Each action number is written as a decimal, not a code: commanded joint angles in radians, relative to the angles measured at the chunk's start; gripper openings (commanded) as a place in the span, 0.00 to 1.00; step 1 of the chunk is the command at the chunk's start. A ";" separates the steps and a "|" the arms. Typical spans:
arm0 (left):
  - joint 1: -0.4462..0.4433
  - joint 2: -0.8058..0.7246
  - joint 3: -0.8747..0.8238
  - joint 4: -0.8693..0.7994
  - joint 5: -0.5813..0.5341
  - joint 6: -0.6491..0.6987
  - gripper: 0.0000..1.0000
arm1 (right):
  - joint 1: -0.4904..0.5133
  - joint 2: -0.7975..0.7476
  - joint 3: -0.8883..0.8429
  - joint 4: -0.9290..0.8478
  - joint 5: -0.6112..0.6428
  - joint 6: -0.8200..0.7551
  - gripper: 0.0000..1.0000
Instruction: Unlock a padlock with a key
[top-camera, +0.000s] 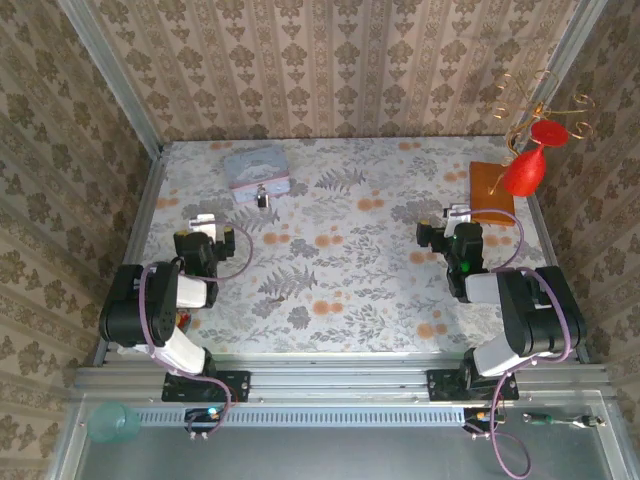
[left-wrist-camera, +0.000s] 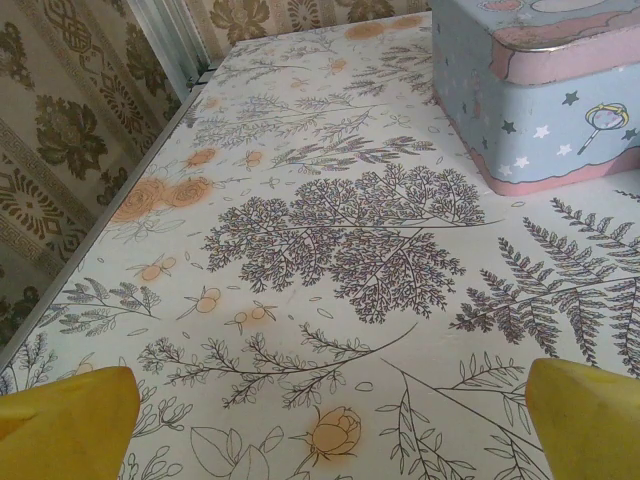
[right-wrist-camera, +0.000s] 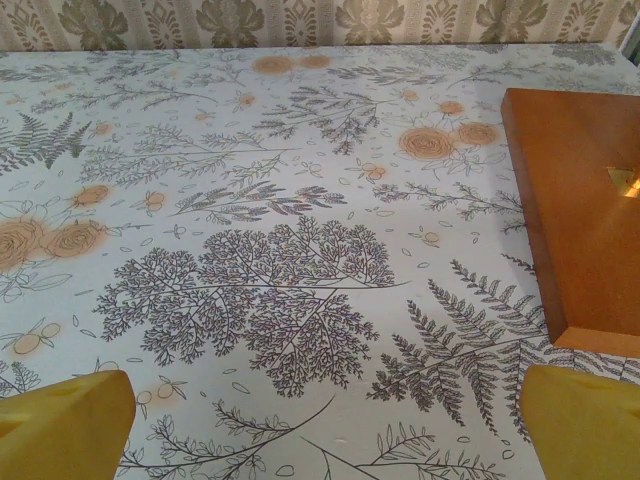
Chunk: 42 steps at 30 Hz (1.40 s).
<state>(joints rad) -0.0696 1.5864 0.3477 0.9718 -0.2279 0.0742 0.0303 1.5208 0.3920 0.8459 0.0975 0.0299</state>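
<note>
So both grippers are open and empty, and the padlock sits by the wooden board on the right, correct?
Not quite. The top view shows the padlock just in front of the tin at the far left, not by the wooden board. The rest holds: the left gripper and right gripper are open and empty.

Floral table (top-camera: 340, 290) with pastel tin (top-camera: 256, 172), padlock (top-camera: 262, 199) just beside, wooden board (top-camera: 488, 195) right.

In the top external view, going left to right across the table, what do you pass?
left gripper → tiny dark padlock with silvery shackle → right gripper → red goblet-shaped object
</note>
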 joint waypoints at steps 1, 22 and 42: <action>0.005 -0.024 0.022 0.002 0.015 -0.016 1.00 | -0.004 0.006 0.018 0.001 0.010 0.004 1.00; 0.005 -0.024 0.022 0.002 0.015 -0.017 1.00 | -0.004 0.007 0.018 -0.001 0.010 0.004 1.00; 0.003 -0.025 0.017 0.011 0.018 -0.011 1.00 | 0.005 0.002 0.010 0.010 -0.025 -0.022 1.00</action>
<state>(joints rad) -0.0696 1.5864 0.3477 0.9722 -0.2276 0.0719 0.0307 1.5208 0.3920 0.8463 0.0963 0.0284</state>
